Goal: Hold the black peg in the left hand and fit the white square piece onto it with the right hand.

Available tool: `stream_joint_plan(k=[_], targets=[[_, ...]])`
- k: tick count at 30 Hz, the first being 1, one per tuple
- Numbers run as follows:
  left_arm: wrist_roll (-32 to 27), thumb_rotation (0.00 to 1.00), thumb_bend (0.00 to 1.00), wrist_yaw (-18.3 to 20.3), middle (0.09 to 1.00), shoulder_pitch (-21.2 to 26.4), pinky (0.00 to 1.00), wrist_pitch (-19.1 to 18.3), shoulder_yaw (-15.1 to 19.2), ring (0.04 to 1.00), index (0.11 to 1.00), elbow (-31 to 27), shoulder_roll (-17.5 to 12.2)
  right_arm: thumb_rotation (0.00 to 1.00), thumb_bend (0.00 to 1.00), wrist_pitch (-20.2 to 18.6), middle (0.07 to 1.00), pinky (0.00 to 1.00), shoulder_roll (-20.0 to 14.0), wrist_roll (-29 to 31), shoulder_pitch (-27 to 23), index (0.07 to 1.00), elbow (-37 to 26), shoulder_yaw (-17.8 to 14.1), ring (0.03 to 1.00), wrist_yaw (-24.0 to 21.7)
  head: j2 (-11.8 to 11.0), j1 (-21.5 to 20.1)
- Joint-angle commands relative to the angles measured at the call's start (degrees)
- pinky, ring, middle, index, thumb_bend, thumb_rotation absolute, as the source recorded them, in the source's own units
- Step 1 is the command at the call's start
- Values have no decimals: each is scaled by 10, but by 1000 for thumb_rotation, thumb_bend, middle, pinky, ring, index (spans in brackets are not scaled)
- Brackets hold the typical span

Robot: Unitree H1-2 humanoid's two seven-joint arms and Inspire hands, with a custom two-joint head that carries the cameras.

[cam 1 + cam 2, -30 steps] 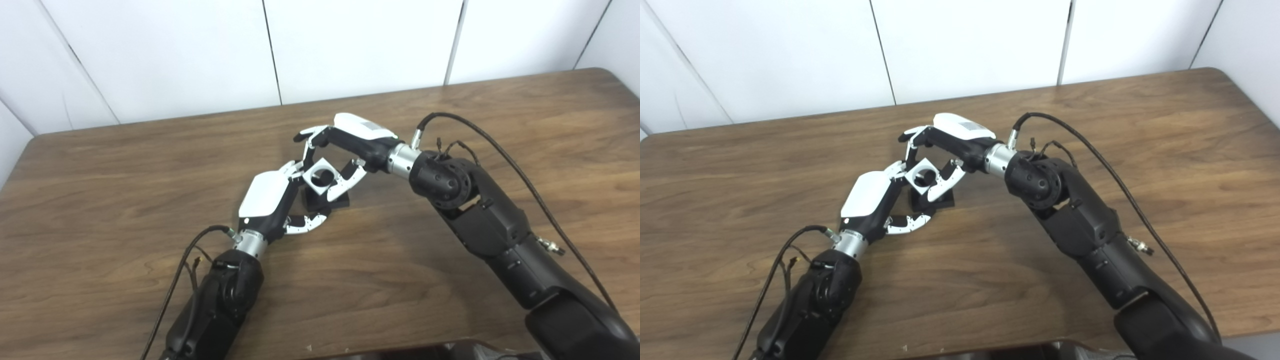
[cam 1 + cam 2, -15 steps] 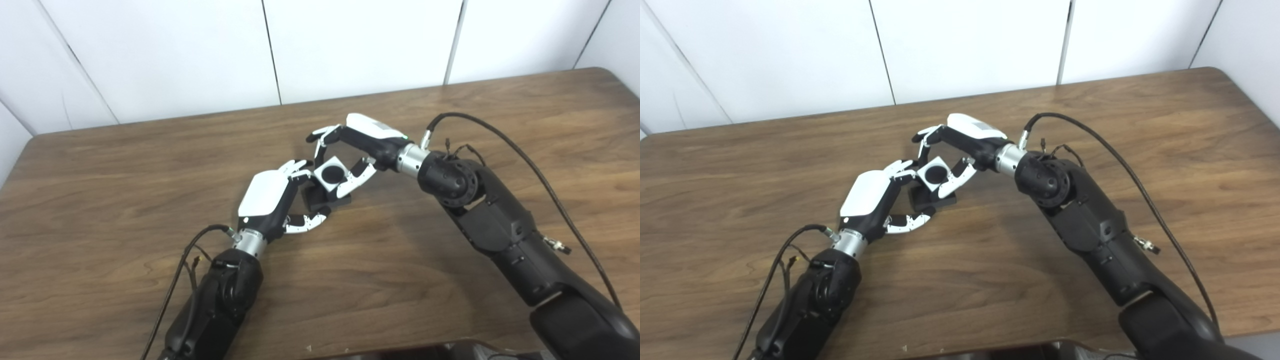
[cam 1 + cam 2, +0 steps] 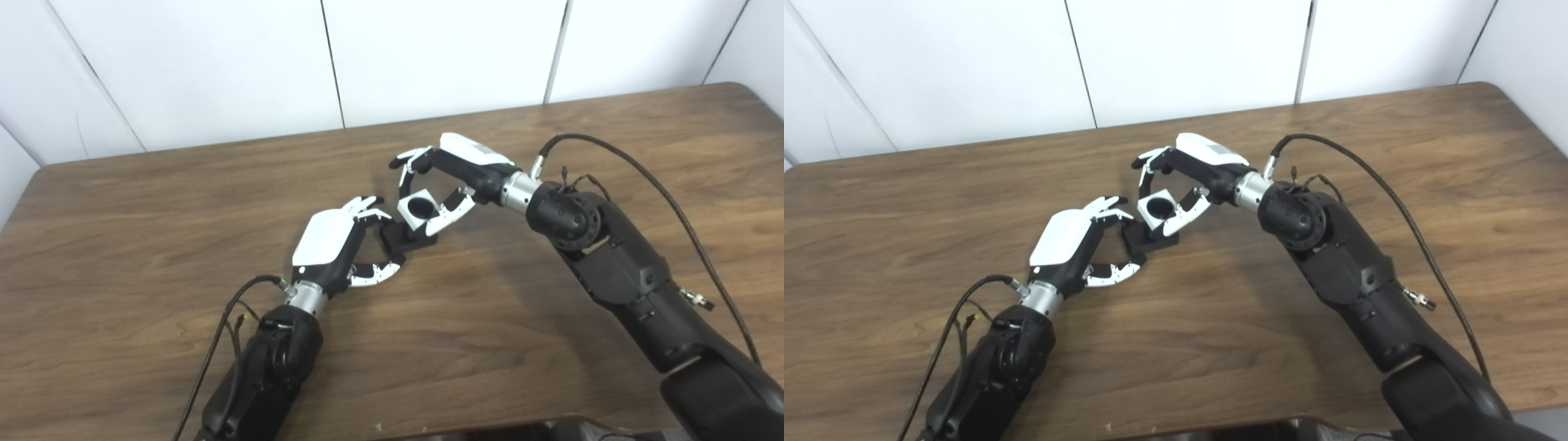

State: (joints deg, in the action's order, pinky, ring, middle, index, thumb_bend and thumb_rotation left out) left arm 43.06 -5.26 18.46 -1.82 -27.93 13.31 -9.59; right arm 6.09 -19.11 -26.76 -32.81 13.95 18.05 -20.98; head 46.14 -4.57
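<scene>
The white square piece (image 3: 418, 209) sits on the black peg, whose square black base (image 3: 405, 237) rests on the table. The piece's round hole looks dark. My right hand (image 3: 452, 174) is shut on the white piece, fingers on its far side and thumb on its near side. My left hand (image 3: 339, 241) lies just left of the base with fingers and thumb apart. Its fingertips (image 3: 1111, 207) are close to the base (image 3: 1150, 240), and no clear gap shows between them.
The brown wooden table (image 3: 122, 202) runs to a white panel wall at the back. Black cables loop off both forearms: one (image 3: 618, 162) arcs over the table on the right, one (image 3: 214, 331) hangs at the lower left.
My right hand has moved right with the white piece. The black base has shifted only a little to the right, and is still at my left hand's fingertips. The left hand has stayed in place.
</scene>
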Motion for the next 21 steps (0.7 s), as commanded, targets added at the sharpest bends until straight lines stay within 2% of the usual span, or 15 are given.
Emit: stream_joint_plan(k=[1, 2, 3, 4, 6, 8, 13, 21], targets=[[7, 284, 715, 46, 906, -24, 835, -14, -15, 927, 631, 15, -13, 283, 720, 9, 855, 892, -19, -13, -19, 607, 0, -2, 877, 8, 0, 0], [6, 284, 716, 45, 905, -24, 834, -13, -15, 927, 631, 15, -13, 323, 788, 3, 857, 891, -21, -14, -20, 645, -1, 2, 877, 0, 1, 0], [7, 279, 715, 44, 905, -23, 832, -13, -15, 927, 630, 16, -13, 419, 914, -10, 889, 832, -25, -16, -23, 743, -3, 9, 896, -19, 1, 0], [7, 281, 714, 44, 905, -23, 831, -13, -15, 927, 630, 16, -13, 476, 957, -20, 922, 825, -28, -17, -25, 807, -5, 14, 923, -33, 1, 1], [8, 286, 712, 45, 905, -22, 831, -14, -15, 929, 631, 16, -12, 532, 993, -39, 962, 819, -33, -17, -28, 887, -10, 22, 949, -60, 1, 1], [8, 289, 711, 44, 904, -22, 830, -16, -15, 927, 631, 16, -11, 545, 1000, -55, 990, 841, -38, -15, -29, 964, -15, 28, 972, -81, 2, 4], [7, 288, 706, 38, 903, -20, 824, -13, -14, 923, 629, 25, -7, 525, 1000, -57, 1000, 887, -40, -14, -23, 1000, -18, 27, 989, -85, 3, 7], [2, 244, 690, 13, 878, -16, 804, -4, -4, 902, 605, 40, 4, 533, 1000, -46, 1000, 789, -38, 1, -23, 1000, -7, 12, 948, -66, 0, 8]])
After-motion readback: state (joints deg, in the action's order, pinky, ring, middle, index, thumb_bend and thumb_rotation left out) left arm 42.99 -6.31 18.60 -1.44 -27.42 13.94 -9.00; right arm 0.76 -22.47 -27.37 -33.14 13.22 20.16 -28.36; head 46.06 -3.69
